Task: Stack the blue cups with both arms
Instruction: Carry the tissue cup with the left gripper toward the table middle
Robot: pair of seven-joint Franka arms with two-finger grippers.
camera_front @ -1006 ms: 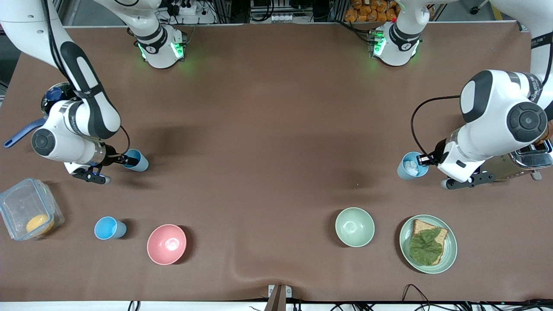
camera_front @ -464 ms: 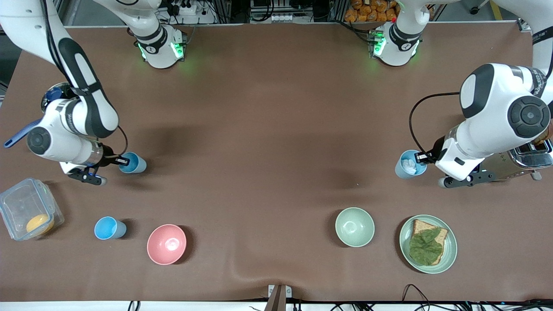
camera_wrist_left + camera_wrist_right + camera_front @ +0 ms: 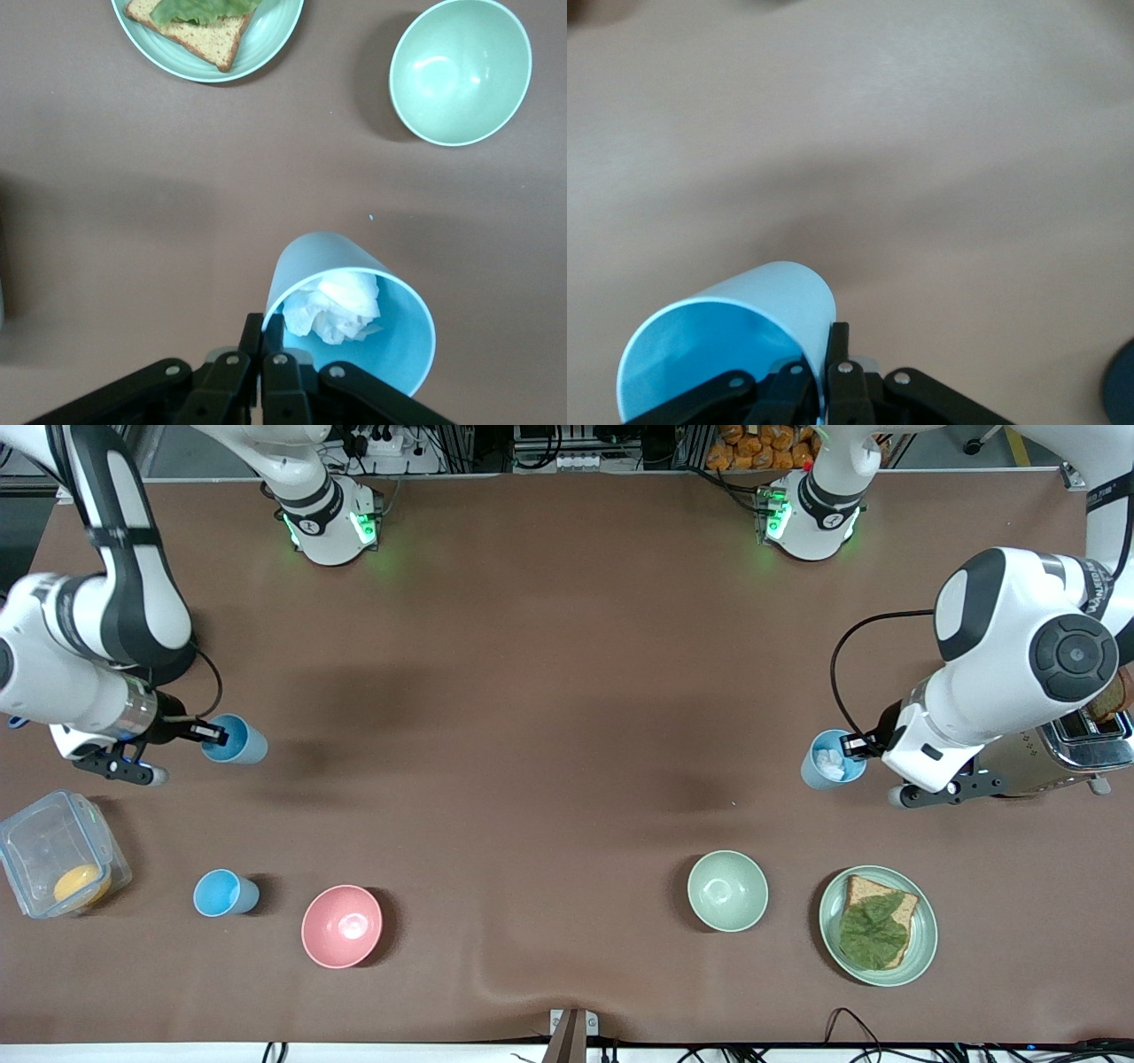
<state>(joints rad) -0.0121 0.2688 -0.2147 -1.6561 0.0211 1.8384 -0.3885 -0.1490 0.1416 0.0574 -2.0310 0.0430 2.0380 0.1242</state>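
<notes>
Both grippers [image 3: 852,744] [image 3: 211,733] apparently pinch cup rims [image 3: 828,760] [image 3: 232,740].

Two white arms, left [image 3: 1019,664] and right [image 3: 97,638], are showing dark grey round joints, black cables and green-glowing bases.

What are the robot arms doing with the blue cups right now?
Left tool pinches rim of cup with paper. Right tool pinches empty cup. Third cup untouched by pink bowl.

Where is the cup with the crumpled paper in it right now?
The cup with paper is pinched at its rim by the left gripper, toward the left arm's end, beside the toaster.
</notes>
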